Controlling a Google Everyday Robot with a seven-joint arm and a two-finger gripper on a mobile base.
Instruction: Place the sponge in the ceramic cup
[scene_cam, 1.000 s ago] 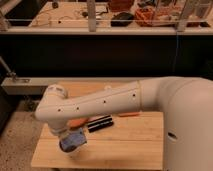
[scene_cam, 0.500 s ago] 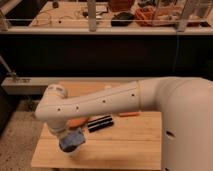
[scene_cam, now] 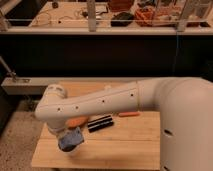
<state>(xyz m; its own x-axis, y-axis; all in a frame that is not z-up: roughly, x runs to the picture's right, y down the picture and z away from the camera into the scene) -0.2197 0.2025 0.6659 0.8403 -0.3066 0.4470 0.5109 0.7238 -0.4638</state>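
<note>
Item 1. Tool (scene_cam: pixel 68 140): at the lower left of the frame, on the end of the white arm (scene_cam: pixel 100 102) that reaches in from the right. The jaws are closed tight on the sponge, whose body covers most of them. The tool hangs well above the wood and touches nothing else.

Item 2. Sponge (scene_cam: pixel 73 138): small blue soft pad held in the tool. It is clear of the surface, over the lower left part of the table, with a dark shadow beneath it.

Item 3. Table (scene_cam: pixel 125 145): light wooden planks, filling the lower centre of the frame.

Item 4. Orange dish (scene_cam: pixel 77 121): only a sliver shows under the arm, just above and to the right of the sponge.

Item 5. Black bars (scene_cam: pixel 100 123): two, lying side by side at a slight slant, at the centre of the table, just right of the orange dish.

Item 6. Orange-red stick (scene_cam: pixel 129 114): slim, lying flat near the upper edge of the table, right of the black bars. What it is cannot be told.
</note>
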